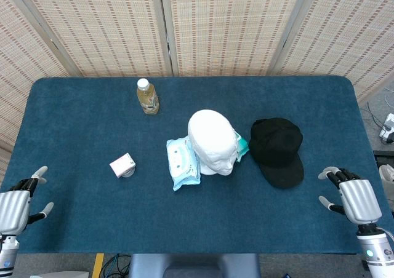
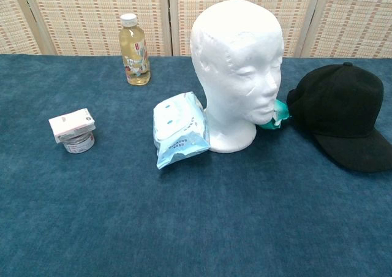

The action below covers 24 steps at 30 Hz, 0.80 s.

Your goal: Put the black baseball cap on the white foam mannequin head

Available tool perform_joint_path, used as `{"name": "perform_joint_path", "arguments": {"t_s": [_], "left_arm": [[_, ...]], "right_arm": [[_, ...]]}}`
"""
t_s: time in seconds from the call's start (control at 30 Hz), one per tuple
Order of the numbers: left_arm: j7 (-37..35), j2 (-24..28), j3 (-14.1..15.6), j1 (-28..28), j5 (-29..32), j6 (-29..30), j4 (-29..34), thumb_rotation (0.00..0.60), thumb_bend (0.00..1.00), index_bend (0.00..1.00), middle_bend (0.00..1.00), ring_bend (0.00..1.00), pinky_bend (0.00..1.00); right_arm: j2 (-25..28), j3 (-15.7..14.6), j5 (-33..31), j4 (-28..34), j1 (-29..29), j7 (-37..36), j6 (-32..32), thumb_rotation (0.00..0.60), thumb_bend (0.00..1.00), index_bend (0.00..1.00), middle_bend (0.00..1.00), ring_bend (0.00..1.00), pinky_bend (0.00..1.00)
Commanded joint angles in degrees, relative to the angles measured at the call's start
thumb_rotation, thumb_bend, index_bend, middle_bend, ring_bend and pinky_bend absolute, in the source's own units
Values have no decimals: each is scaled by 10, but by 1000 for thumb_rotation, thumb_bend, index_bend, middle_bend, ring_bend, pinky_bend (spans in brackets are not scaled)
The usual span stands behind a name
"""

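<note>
cap still on the counter, both hands idle at the near edge

counter (image 1: 80, 124) in blue cloth carries everything, things grouped mid-counter, probably so both arms can reach them.

white foam mannequin head (image 1: 212, 141) stands upright near the middle, bare on top, face turned toward the robot's right side. upright and uncovered, so it looks ready to take the cap from above.

black baseball cap (image 1: 277, 150) lies flat on the counter just to the right of the head, crown up, brim toward the near edge. apart from the head, nothing holding it. it sits on the right hand's side, so that hand seems the likely one to fetch it.

light blue wipes pack (image 1: 183, 162) lies flat, touching the head's base on the left; closed as far as visible. a small teal packet (image 2: 274, 114) is wedged between the head and the cap; contents can't tell.

bottle (image 1: 147, 96) stands upright at the far side, white lid on, filled with pale yellow liquid.

small jar (image 2: 79, 143) sits left of the group with a pink-white box (image 2: 72, 123) resting on it; inside hidden.

right hand (image 1: 348, 197) at the near right corner, fingers spread, holding nothing. left hand (image 1: 23, 201) at the near left corner, likewise spread and empty. task not started by the look of it.
</note>
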State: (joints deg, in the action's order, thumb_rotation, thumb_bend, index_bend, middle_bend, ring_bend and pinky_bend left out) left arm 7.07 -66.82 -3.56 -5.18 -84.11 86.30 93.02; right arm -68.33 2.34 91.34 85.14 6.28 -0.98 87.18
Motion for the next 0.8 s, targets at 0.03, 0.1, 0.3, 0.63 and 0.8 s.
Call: {"name": "perform_joint_path", "arguments": {"t_s": [0.03,0.1,0.3,0.63,0.8], "left_arm": [[-2,1,-1,1,-1,2,2,600,190,153,342,309,470],[-4,2,0,1,0,2,3,600,190,157,346,309,470],[7,7,2,3,11,-7,11,600,190,157,366,311,471],[9,14,4,7,17,-7,24,600,191,167,406,318,473],[6,14,3,7,18,-8,25,600,191,168,413,321,473]], "right_arm": [[1,0,3,4,-1,-3,4,600,56,413,362,354,503],[1,0,2,4,-1,-4,3,600,56,413,362,354,503],[1,1,0,4,0,-5,0,600,56,413,367,354,503],[-28,20,-19,6,-3,32,16,600,56,413,520,424,544],[-39,18,-23,-25,5,58,-2,600,53,487,620,496,608]]}}
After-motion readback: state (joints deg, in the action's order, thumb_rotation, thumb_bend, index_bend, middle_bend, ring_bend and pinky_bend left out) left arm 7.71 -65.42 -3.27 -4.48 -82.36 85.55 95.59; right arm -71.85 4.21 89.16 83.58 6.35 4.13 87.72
